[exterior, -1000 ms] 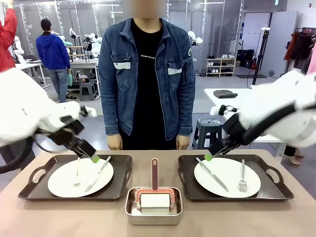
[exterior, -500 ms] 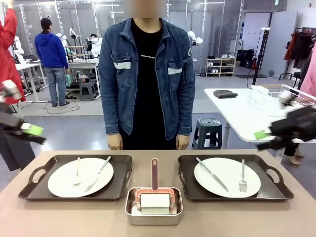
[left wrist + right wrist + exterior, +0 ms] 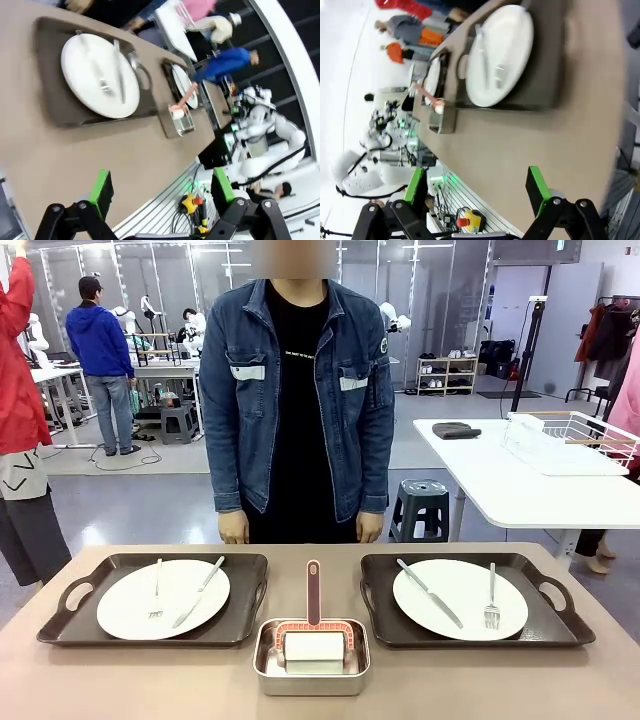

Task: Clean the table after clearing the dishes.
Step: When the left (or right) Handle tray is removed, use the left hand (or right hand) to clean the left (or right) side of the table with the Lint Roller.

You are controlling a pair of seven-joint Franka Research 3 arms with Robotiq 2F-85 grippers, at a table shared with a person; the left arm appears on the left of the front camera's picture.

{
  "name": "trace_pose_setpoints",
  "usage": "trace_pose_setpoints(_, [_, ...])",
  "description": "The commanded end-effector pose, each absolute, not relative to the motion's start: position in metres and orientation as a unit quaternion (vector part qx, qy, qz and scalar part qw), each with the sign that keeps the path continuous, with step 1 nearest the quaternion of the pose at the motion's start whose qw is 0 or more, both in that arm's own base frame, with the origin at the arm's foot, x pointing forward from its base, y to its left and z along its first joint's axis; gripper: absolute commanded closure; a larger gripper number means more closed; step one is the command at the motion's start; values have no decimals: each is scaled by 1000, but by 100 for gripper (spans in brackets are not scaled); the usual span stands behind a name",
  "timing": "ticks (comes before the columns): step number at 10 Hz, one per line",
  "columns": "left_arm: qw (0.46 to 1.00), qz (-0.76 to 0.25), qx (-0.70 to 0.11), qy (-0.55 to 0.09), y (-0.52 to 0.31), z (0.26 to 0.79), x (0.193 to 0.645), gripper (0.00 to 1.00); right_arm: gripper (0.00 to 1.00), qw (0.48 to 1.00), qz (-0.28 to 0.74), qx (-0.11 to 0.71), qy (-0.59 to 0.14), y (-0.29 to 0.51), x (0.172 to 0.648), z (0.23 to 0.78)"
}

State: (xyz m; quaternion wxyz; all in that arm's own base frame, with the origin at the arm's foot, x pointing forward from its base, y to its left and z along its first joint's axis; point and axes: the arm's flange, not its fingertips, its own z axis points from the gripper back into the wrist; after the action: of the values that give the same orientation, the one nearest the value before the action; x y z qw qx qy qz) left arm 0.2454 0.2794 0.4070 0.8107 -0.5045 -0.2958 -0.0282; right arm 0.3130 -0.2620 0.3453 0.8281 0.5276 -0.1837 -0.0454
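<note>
On the taupe table [image 3: 120, 680] lie two dark brown trays, the left tray [image 3: 245, 575] and the right tray [image 3: 545, 625]. Each carries a white plate with a fork and knife: the left plate [image 3: 125, 605] and the right plate [image 3: 455, 585]. My left gripper [image 3: 161, 186] is open and holds nothing, well off the table's end, looking across at the left plate [image 3: 75, 65]. My right gripper [image 3: 475, 187] is likewise open and holds nothing, beyond the opposite end, facing the right plate [image 3: 512, 35].
A small steel pan [image 3: 270, 665] with a red-handled brush [image 3: 313, 590] sits at the front middle, between the trays. A person in a denim jacket [image 3: 240, 420] stands at the far edge, hands down. A white side table [image 3: 500, 480] with a wire rack stands back right.
Both arms have pulled back from above the plates, outward to either side, and left the front view. The dishes and pan have not moved.
</note>
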Motion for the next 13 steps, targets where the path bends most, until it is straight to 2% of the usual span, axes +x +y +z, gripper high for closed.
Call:
trace_pose_setpoints(1, [803,7,-509,-310,302,413,232,0,0,828,-62,526,-185,-274,307,340])
trace_pose_setpoints(13, [810,4,-501,-304,299,402,226,0,0,828,-72,525,-184,-279,300,332])
